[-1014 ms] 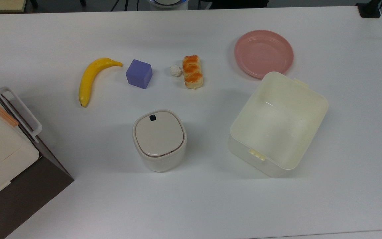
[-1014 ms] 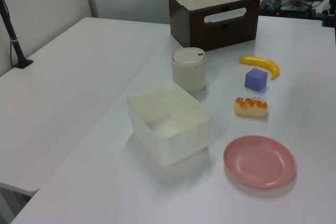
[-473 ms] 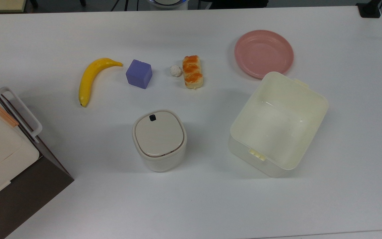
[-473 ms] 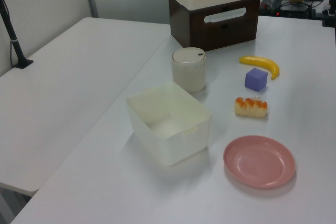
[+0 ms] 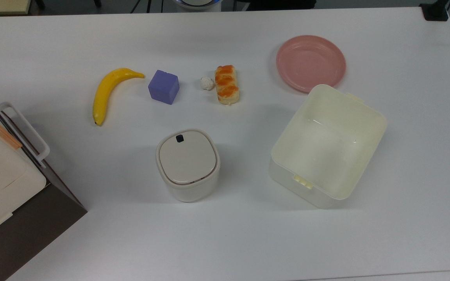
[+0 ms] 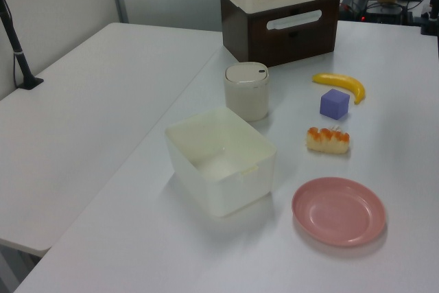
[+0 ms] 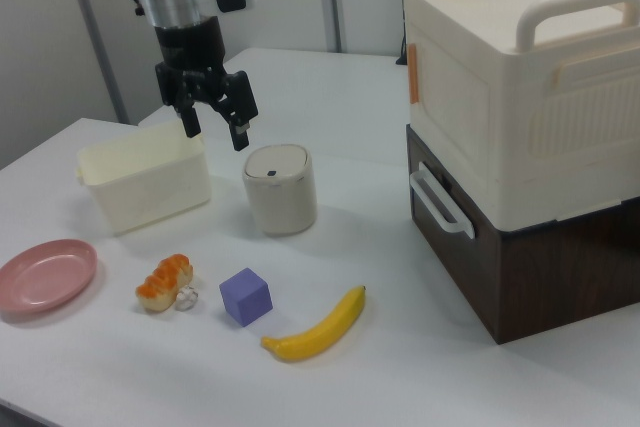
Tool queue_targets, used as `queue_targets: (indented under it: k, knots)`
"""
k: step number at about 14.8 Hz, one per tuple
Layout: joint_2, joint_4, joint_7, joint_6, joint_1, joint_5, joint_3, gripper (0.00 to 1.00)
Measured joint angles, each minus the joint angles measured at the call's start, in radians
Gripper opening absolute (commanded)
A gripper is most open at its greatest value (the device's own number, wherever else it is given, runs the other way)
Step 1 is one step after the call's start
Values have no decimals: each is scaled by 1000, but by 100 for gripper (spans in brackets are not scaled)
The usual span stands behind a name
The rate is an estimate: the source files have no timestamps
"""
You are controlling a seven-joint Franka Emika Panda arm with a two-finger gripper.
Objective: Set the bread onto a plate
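Nothing has moved: bread (image 5: 227,84) lies apart from plate (image 5: 310,62); tool (image 7: 214,126) spread, empty.

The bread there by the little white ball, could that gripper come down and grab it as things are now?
Probably yes. The gripper hangs open above the table, and the bread lies uncovered. The little white ball sits close beside it, so one jaw might nudge that.

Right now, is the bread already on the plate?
No: in the top view the bread lies on the bare table beside a small white ball, well apart from the empty plate.
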Motion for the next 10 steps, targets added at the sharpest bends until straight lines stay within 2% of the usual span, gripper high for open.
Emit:
queue_targets:
  k: [2,6,10]
  knots:
    - [3,0,-21,-9,20,-27,0,100]
    - [5,-2,-16,-11,55,-27,2,100]
    - [77,-52,101,22,186,-29,10,100]
